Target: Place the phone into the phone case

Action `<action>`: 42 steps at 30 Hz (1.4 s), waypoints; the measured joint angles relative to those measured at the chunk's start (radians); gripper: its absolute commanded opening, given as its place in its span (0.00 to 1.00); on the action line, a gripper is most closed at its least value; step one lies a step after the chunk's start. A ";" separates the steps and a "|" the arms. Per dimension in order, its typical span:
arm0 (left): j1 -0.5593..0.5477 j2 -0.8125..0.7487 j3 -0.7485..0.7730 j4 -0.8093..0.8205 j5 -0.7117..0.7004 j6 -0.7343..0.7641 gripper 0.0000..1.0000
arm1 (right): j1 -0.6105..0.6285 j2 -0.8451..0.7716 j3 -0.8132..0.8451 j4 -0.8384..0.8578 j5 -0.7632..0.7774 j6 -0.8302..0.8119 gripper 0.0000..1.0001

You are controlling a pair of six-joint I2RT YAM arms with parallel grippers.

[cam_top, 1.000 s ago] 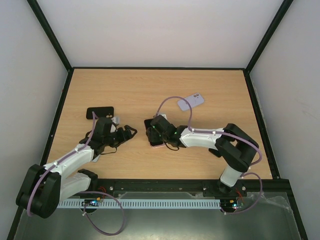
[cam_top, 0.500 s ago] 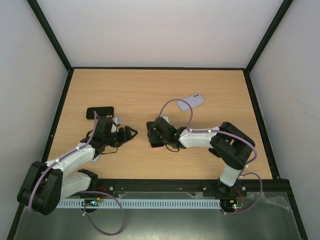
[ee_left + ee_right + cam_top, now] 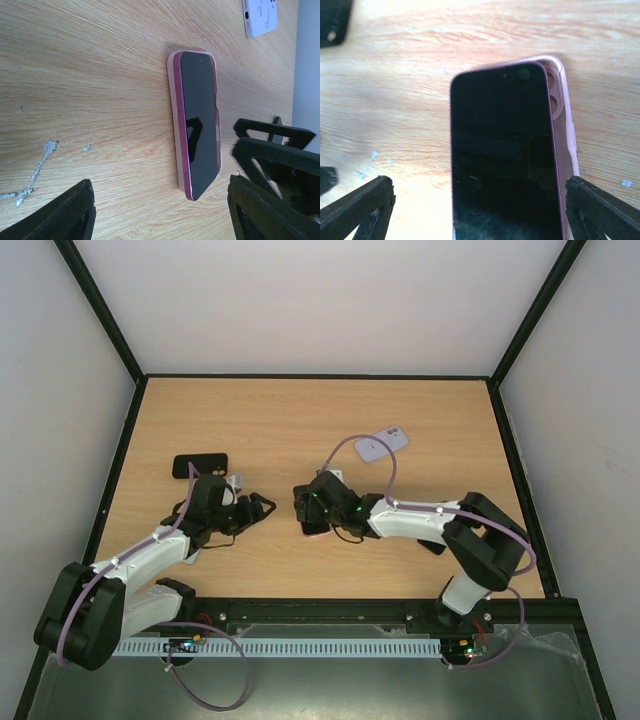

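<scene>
- Phone (image 3: 500, 150) lies screen-up on the pink phone case (image 3: 566, 140) near the middle of the surface (image 3: 250, 420). It is not yet seated: in the right wrist view it sits skewed toward one long side, and the case's camera opening and opposite rim show bare beside it.
- Your right pincer (image 3: 480, 212) hangs directly over the phone with its fingers spread wide, one off each long side, and it is gripping nothing. That straddle looks chosen so that a squeeze or a downward press would act on phone and case together.
- Your left pincer (image 3: 160, 212) sits low, just beside the pair, with its fingers spread and nothing between them. It is aimed at the case's long edge. From there, I judge, it could brace the case so it does not slide when the other arm pushes.
- Judging by the overhang, your next move is to nudge the phone sideways until its edges meet the rim, then press it down.
- A white case (image 3: 382, 444) and a black case (image 3: 200, 465) lie well apart from the work. Both seem spare.
</scene>
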 measured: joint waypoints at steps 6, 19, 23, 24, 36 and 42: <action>-0.005 0.005 0.003 0.001 0.002 0.003 0.71 | -0.009 -0.108 -0.029 -0.002 0.013 0.002 0.78; -0.008 0.066 0.051 -0.005 -0.024 0.032 0.69 | -0.127 -0.082 -0.167 0.056 -0.056 0.009 0.66; -0.008 0.069 0.050 0.001 -0.029 0.019 0.67 | -0.127 -0.042 -0.178 0.137 -0.122 0.022 0.64; -0.008 0.069 0.050 0.001 -0.031 0.018 0.66 | -0.127 -0.035 -0.179 0.156 -0.138 0.026 0.63; -0.023 0.183 0.052 0.046 -0.033 0.023 0.49 | -0.127 0.032 -0.221 0.383 -0.332 0.096 0.49; -0.067 0.263 0.066 0.082 -0.027 0.017 0.37 | -0.127 0.032 -0.232 0.398 -0.332 0.101 0.42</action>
